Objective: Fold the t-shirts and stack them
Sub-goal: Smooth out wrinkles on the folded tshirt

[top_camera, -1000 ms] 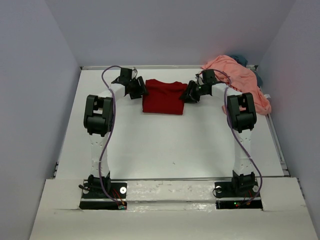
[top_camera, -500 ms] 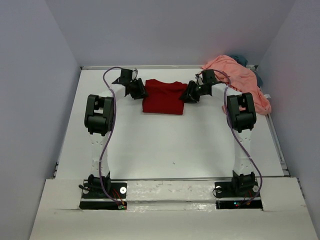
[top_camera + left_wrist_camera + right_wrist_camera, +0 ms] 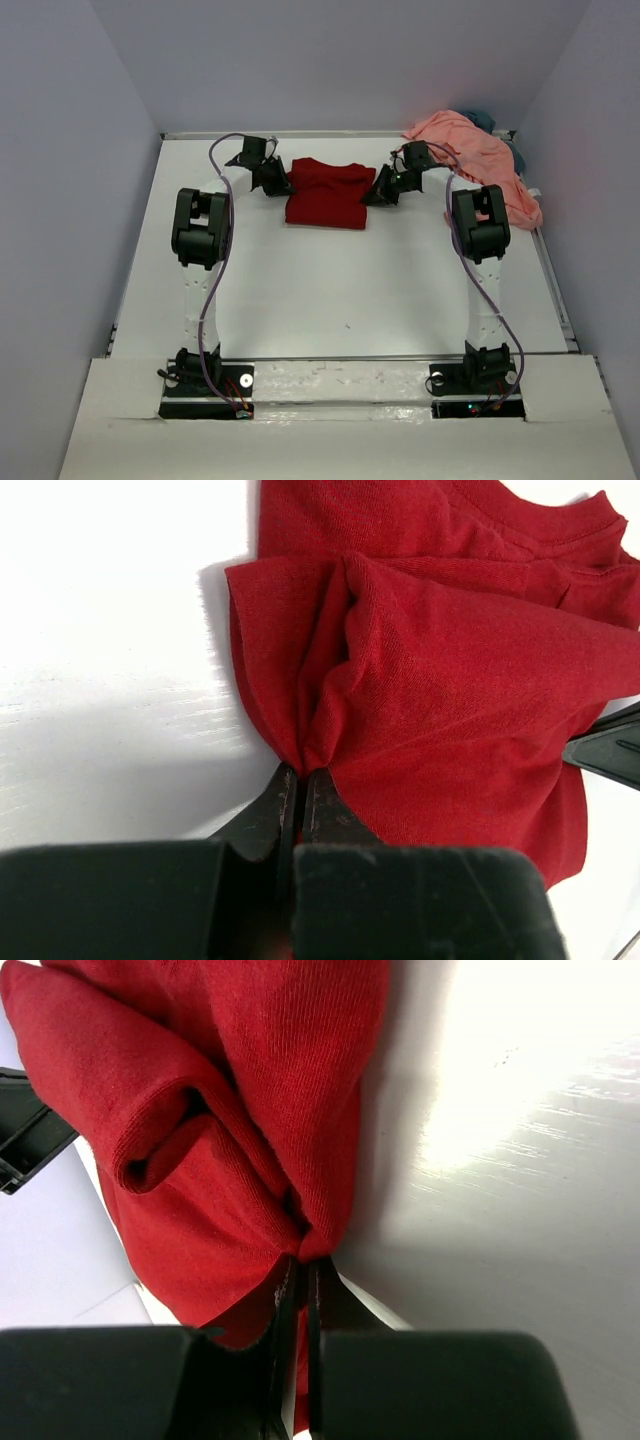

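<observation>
My left gripper (image 3: pixel 300 772) is pressed together on a bunched fold at the left edge of the one dark red t-shirt (image 3: pixel 450 680). My right gripper (image 3: pixel 303 1260) pinches the opposite edge the same way. That shirt lies at the far middle of the table (image 3: pixel 330 290), gathered up at both pinched sides. Two more are heaped in the far right corner: one salmon pink t-shirt (image 3: pixel 478 150) over one slate blue-grey t-shirt (image 3: pixel 487 118), which is mostly hidden.

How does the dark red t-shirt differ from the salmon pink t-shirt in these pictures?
The dark red t-shirt is folded into a block; the salmon pink t-shirt lies crumpled. The left gripper and right gripper pinch the red one's sides; neither holds the pink one. Both are plain cloth.
</observation>
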Robot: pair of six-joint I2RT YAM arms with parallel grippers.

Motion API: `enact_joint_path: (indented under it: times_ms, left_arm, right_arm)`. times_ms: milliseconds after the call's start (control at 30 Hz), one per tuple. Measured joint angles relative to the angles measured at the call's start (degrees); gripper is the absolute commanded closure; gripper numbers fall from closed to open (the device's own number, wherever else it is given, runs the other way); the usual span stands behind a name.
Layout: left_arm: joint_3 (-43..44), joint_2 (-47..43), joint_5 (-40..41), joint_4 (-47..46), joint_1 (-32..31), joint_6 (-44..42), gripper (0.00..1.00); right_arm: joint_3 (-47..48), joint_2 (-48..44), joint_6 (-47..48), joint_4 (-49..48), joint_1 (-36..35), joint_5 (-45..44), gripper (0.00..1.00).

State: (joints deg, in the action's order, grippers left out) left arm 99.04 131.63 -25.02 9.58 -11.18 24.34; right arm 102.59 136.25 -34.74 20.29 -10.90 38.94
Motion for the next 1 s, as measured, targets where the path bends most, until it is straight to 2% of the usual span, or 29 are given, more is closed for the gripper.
enact_joint_path:
  times_ms: [233, 467, 800, 1000]
  left_arm:
    - [-2.8, -1.6, 0.5, -0.8, -0.2, 0.0, 1.00]
    - [-10.6, -7.5, 4.7, 0.6, -2.6, -0.3, 1.00]
    - [-26.9, -19.0, 6.0, 0.7, -5.6, 2.1, 1.00]
    - [-38.6, -28.1, 7.2, 1.0, -11.0, 5.4, 1.00]
  right_arm:
    - [0.1, 0.0, 0.3, 2.2, 0.0, -0.3, 1.00]
    - [-3.9, -2.8, 1.3, 4.3, -0.1, -0.3, 1.00]
    - [-20.8, -14.2, 4.1, 7.7, -1.4, -1.0, 1.00]
    - [-34.9, -24.8, 6.6, 10.6, -2.6, -2.6, 1.00]
